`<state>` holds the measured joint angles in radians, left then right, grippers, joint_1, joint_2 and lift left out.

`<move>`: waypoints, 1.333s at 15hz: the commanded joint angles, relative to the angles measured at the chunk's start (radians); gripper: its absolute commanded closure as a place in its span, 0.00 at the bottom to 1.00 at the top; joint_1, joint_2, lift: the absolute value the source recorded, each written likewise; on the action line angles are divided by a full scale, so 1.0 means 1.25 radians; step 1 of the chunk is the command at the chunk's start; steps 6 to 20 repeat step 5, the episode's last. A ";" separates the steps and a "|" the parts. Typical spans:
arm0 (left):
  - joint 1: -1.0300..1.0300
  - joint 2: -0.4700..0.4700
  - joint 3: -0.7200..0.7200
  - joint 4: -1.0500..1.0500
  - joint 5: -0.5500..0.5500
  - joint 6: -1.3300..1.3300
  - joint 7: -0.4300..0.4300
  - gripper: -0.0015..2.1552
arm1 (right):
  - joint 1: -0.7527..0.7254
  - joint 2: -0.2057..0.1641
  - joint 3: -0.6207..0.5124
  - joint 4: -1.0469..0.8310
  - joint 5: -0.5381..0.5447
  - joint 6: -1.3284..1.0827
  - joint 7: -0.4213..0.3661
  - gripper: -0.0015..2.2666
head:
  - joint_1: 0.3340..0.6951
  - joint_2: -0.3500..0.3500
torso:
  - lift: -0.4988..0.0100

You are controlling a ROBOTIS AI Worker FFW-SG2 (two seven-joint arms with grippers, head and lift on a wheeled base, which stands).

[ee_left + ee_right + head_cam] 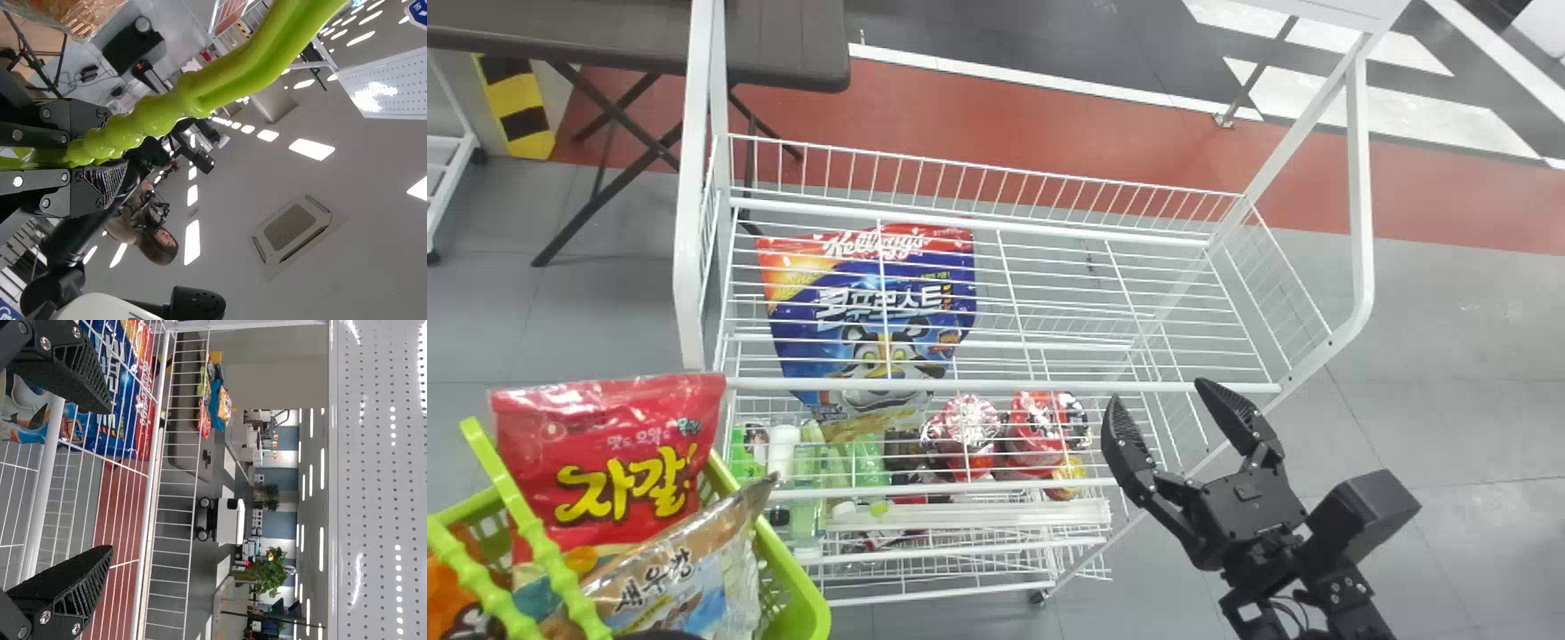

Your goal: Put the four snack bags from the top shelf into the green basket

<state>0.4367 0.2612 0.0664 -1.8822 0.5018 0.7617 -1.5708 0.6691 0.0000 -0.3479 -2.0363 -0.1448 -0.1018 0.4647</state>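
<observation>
the basket is lime green, one snack bag red with yellow.

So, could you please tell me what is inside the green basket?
The green basket holds a red snack bag, a brown bag partly in front of it, and an orange package. What lies beneath them, down to the basket's floor, is covered.

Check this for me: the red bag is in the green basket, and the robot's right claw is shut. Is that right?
Not quite: the right claw is open, as the head view shows. The red bag is in the green basket.
</observation>
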 commanded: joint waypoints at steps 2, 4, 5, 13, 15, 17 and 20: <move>-0.006 0.000 -0.005 -0.001 0.000 0.009 -0.008 1.00 | 0.001 0.001 0.021 0.001 -0.001 0.000 0.000 0.04 | 1.00 0.00 | 0.98; -0.006 0.000 -0.005 0.000 0.000 0.016 -0.008 1.00 | 0.001 0.001 0.033 0.001 0.000 0.000 0.000 0.04 | 1.00 0.00 | 0.98; -0.006 0.000 -0.006 -0.001 0.000 0.023 -0.008 1.00 | 0.001 0.001 0.034 0.001 0.000 0.000 0.000 0.04 | 1.00 0.00 | 0.98; -0.006 0.000 -0.006 -0.001 0.000 0.023 -0.008 1.00 | 0.001 0.001 0.034 0.001 0.000 0.000 0.000 0.04 | 1.00 0.00 | 0.98; -0.006 0.000 -0.006 -0.001 0.000 0.023 -0.008 1.00 | 0.001 0.001 0.034 0.001 0.000 0.000 0.000 0.04 | 1.00 0.00 | 0.98; -0.006 0.000 -0.006 -0.001 0.000 0.023 -0.008 1.00 | 0.001 0.001 0.034 0.001 0.000 0.000 0.000 0.04 | 1.00 0.00 | 0.98; -0.006 0.000 -0.006 -0.001 0.000 0.023 -0.008 1.00 | 0.001 0.001 0.034 0.001 0.000 0.000 0.000 0.04 | 1.00 0.00 | 0.98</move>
